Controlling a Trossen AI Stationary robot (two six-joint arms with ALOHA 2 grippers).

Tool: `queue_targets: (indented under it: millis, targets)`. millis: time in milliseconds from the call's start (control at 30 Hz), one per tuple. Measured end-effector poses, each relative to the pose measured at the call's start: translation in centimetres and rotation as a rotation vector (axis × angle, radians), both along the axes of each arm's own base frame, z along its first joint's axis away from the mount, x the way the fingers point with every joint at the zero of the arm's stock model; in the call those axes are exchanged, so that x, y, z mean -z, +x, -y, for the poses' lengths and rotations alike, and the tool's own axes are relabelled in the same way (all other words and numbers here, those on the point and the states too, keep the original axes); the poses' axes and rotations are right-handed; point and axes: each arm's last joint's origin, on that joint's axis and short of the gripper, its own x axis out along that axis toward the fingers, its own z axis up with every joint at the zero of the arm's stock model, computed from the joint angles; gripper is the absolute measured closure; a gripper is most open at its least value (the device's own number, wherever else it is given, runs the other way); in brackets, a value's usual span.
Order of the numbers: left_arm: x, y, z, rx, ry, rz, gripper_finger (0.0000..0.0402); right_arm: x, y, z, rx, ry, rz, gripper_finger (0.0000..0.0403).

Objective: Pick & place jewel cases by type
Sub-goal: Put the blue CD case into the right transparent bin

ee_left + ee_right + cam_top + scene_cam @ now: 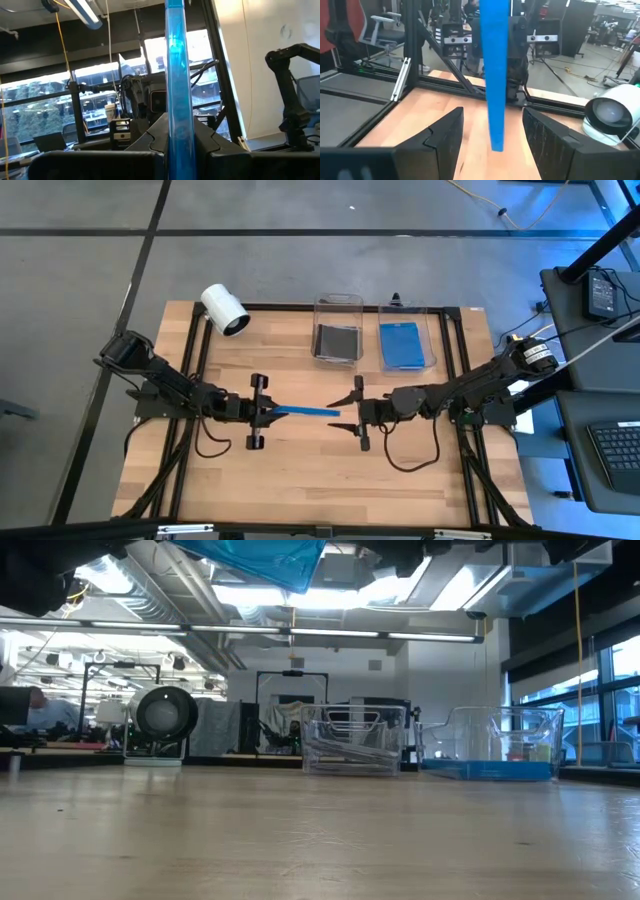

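Pinching a blue jewel case point(305, 411) edge-on above the tabletop point(300, 470), the left hand point(258, 412) offers it to the right hand point(357, 412) (fingers spread around it); next, probably, closing.

From my low view the blue jewel case point(262, 560) is cut off by the top edge, and I can see only parts of the grippers there. In my left wrist view the case point(177, 90) runs off both top and bottom, hiding the grip point. The dark cases in the left bin point(336, 340) stack together; I can't count them. Same for the blue stack point(404, 345).
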Motion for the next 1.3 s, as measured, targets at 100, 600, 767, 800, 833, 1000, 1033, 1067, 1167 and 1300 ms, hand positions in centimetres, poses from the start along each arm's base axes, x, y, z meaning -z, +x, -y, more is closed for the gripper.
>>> queue_targets:
  millis: [100, 600, 767, 800, 833, 1000, 1033, 1067, 1167, 1300]
  targets:
    - [0.0, 0.0, 0.0, 0.001, 0.001, 0.000, 0.0371, -0.3, 0.0, 0.0, -0.007, 0.007, 0.029, 0.0193]
    - [0.0, 0.0, 0.0, -0.022, 0.008, -0.005, 0.0371, -1.1, 0.0, 0.0, -0.032, 0.059, 0.113, 0.0193]
    - [0.0, 0.0, 0.0, -0.021, 0.008, -0.006, 0.0371, -1.2, 0.0, 0.0, -0.032, 0.060, 0.114, 0.0212]
    - [0.0, 0.0, 0.0, -0.021, 0.008, -0.006, 0.0371, -1.2, 0.0, 0.0, -0.032, 0.060, 0.115, 0.0222]
    - [0.0, 0.0, 0.0, -0.021, 0.008, -0.006, 0.0371, -1.2, 0.0, 0.0, -0.032, 0.060, 0.114, 0.0234]
    - [0.0, 0.0, 0.0, -0.019, 0.010, -0.006, 0.0371, -1.2, 0.0, 0.0, -0.031, 0.053, 0.115, 0.0308]
    - [0.0, 0.0, 0.0, -0.018, 0.010, -0.006, 0.0371, -1.2, 0.0, 0.0, -0.030, 0.047, 0.116, 0.0323]
    - [0.0, 0.0, 0.0, -0.018, 0.010, -0.006, 0.0371, -1.2, 0.0, 0.0, -0.029, 0.034, 0.117, 0.0338]
    - [0.0, 0.0, 0.0, -0.016, 0.010, -0.005, 0.0371, -1.2, 0.0, 0.0, -0.028, 0.025, 0.118, 0.0362]
    - [0.0, 0.0, 0.0, -0.016, 0.011, -0.005, 0.0370, -1.2, 0.0, 0.0, -0.029, 0.019, 0.119, 0.0364]
